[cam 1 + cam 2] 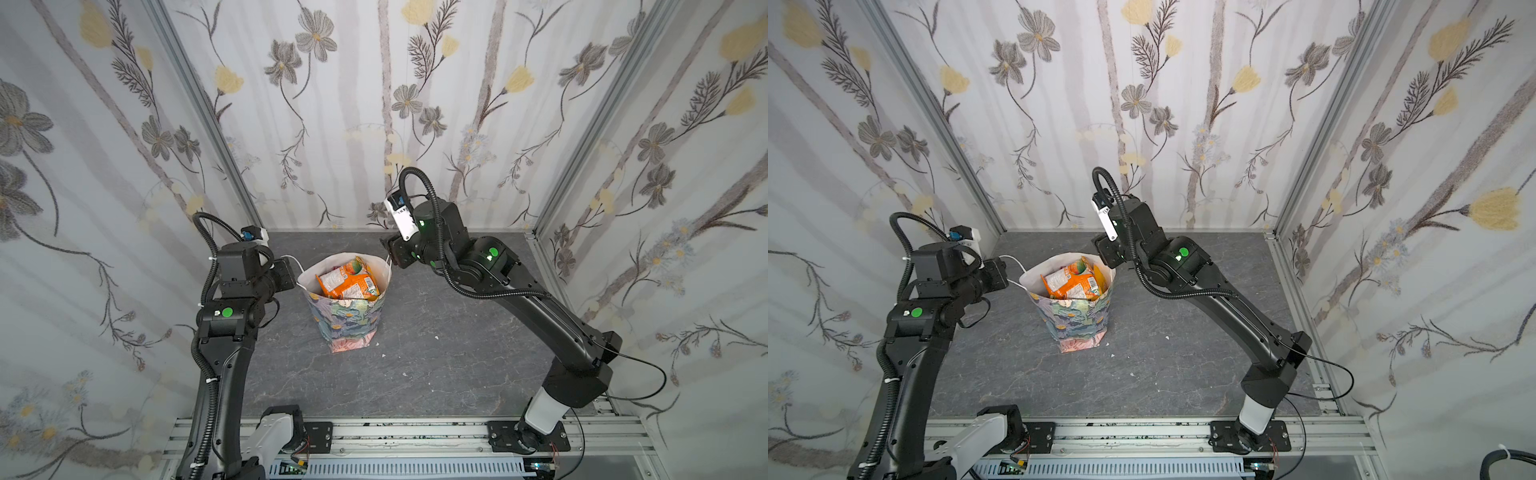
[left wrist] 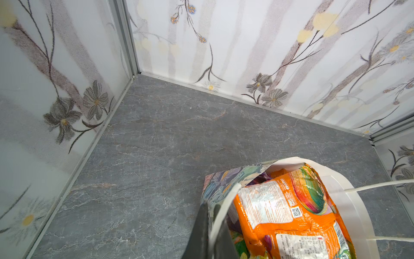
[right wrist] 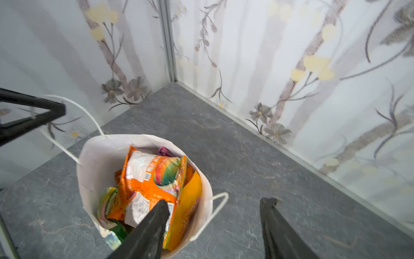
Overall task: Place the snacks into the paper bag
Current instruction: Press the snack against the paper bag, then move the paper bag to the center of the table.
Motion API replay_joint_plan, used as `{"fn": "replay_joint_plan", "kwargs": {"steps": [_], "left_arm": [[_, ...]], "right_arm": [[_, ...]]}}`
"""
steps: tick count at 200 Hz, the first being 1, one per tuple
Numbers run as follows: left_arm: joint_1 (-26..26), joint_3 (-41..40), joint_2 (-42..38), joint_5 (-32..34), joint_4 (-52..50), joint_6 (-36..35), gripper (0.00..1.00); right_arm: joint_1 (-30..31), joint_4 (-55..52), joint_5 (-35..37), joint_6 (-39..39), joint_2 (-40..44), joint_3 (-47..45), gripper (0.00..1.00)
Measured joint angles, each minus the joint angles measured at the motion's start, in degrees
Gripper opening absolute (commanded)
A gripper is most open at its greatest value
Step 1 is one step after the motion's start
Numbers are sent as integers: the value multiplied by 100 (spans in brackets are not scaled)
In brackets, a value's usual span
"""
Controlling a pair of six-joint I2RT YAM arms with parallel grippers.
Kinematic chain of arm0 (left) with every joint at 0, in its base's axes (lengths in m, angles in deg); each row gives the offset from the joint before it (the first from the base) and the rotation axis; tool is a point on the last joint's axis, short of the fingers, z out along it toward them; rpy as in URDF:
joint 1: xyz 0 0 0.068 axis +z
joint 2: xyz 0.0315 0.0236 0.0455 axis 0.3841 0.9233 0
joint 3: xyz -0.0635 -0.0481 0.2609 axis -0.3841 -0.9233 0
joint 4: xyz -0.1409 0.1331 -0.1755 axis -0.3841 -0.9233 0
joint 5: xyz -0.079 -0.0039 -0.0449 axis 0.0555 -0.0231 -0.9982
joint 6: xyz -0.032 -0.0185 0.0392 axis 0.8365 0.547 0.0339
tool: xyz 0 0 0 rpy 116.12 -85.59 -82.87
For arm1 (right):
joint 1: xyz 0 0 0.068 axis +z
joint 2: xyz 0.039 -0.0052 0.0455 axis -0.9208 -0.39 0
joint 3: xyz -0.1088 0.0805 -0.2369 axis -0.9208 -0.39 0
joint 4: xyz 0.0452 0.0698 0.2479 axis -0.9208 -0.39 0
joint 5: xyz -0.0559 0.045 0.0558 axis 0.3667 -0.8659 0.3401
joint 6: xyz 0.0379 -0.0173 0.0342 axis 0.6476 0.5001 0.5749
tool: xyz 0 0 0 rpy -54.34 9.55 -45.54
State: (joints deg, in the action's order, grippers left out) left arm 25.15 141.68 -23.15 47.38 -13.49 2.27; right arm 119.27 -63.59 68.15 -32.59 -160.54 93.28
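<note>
Bag (image 1: 349,320) stood mid-table (image 1: 436,353), snacks (image 1: 347,282) packed inside, an orange one on top. Left gripper (image 2: 209,208) was clamped tight on 1 cord handle (image 2: 224,201). Right gripper (image 3: 215,200) hung wide apart over the rim, gripping nothing.

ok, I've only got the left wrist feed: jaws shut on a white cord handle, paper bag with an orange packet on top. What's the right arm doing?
Observer: The right gripper hovers at the right rim of the paper bag, jaws wide open, the right cord handle between them, not gripped.
Operator: Any snacks outside the bag? My view misses the near side.
Observer: None in both top views: the grey tabletop shows no packet, and the snacks in sight sit inside the bag.
</note>
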Motion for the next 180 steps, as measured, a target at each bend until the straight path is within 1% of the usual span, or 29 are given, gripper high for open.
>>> {"fn": "replay_joint_plan", "kwargs": {"steps": [6, 10, 19, 22, 31, 41, 66, 104, 129, 142, 153, 180], "left_arm": [[0, 0, 2, 0, 0, 11, 1], [0, 0, 7, -2, 0, 9, 10], [0, 0, 11, 0, 0, 2, 38], [0, 0, 11, -2, 0, 7, 43], [0, 0, 11, 0, 0, 13, 45], [0, 0, 0, 15, 0, 31, 50], [0, 0, -52, 70, 2, 24, 60], [0, 0, -57, 79, 4, 26, 62], [0, 0, -48, 76, 7, 31, 64], [0, 0, -48, 72, 7, 35, 64], [0, 0, -48, 61, 9, 37, 62], [0, 0, -48, 4, 13, 37, 56]], "right_arm": [[-17, 81, 15, 96, 111, -280, 70], [-24, 118, 20, 140, 168, -439, 70], [-22, 227, -2, 258, 278, -807, 70], [-22, 264, -26, 291, 299, -903, 70], [-22, 393, -76, 402, 337, -1185, 70], [-20, 514, -103, 516, 341, -1386, 70], [-31, 774, -92, 678, 315, -1565, 70], [-131, 1200, -118, 785, 90, -1589, 67], [-243, 1298, -221, 789, -81, -1545, 62], [-273, 1294, -245, 787, -166, -1478, 55], [-280, 1296, -269, 785, -238, -1386, 47], [-319, 1290, -356, 778, -415, -1130, 23]]}}
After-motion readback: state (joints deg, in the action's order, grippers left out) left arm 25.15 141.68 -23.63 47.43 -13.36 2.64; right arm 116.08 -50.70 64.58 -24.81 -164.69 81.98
